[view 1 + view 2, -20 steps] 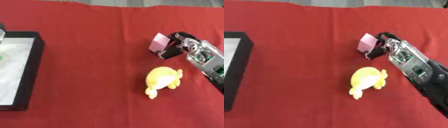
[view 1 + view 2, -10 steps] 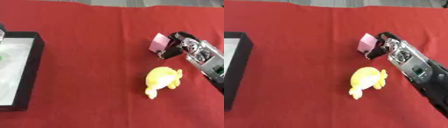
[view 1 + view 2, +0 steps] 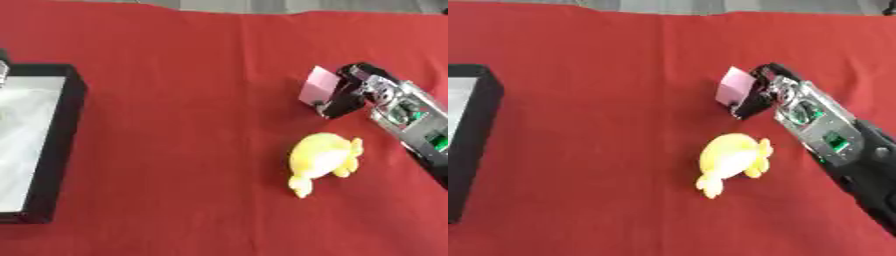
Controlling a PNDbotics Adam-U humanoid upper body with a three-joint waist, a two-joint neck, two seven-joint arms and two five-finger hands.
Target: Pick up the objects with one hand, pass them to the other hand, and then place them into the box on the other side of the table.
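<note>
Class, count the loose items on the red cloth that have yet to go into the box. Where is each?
2. A pink block at right, pinched by the right hand, and a yellow plush toy lying just in front of it. The box at left may hide others.

A small pink block (image 3: pixel 317 84) stands tilted just behind the yellow soft toy (image 3: pixel 322 158). The toy lies well apart from the black box (image 3: pixel 58 145).
</note>
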